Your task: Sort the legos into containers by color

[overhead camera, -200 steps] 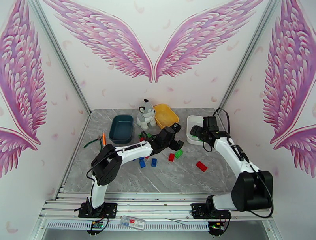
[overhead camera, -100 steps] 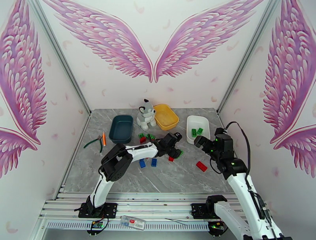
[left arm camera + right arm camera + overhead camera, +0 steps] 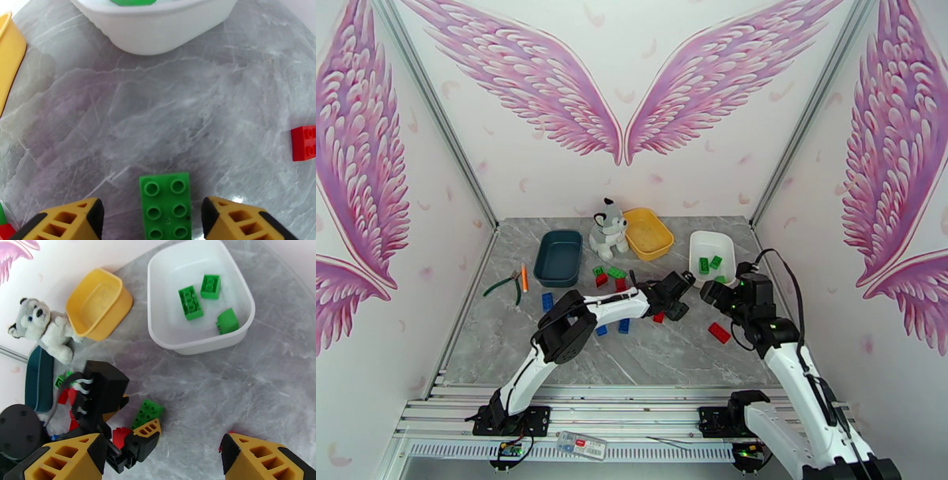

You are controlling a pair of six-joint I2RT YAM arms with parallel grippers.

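1. The left gripper [image 3: 151,209] is low over the grey table [image 3: 158,118], out near the middle. Its two yellow fingers [image 3: 67,221] are spread apart.
2. A green brick [image 3: 166,205] lies flat on the table right between those fingers. There is a small gap on each side of it, so the fingers are not squeezing it.
3. A little way past that brick is the white tray [image 3: 158,35]. From the right wrist view, three green bricks [image 3: 190,302] lie inside this tray, apart from each other.
4. The right gripper [image 3: 162,449] hangs over the table near the white tray, close to the left gripper. Its fingers [image 3: 256,461] are wide apart and hold nothing.
5. A red brick [image 3: 719,332] lies alone on the table, on the near side of the right gripper.
6. The yellow tray [image 3: 648,234] sits at the back, touching the toy husky [image 3: 607,229].
7. The blue tray [image 3: 558,258] is on the other side of the husky. It is dark inside, and nothing lies in it.
8. More bricks are scattered on the table in front of the husky and around the left arm. There are small green bricks [image 3: 616,272], small red bricks [image 3: 602,279] and small blue bricks [image 3: 624,324].
9. One lone blue brick [image 3: 547,300] lies just in front of the blue tray.
10. Some hand tools [image 3: 513,280] lie on the table to the left of the blue tray.
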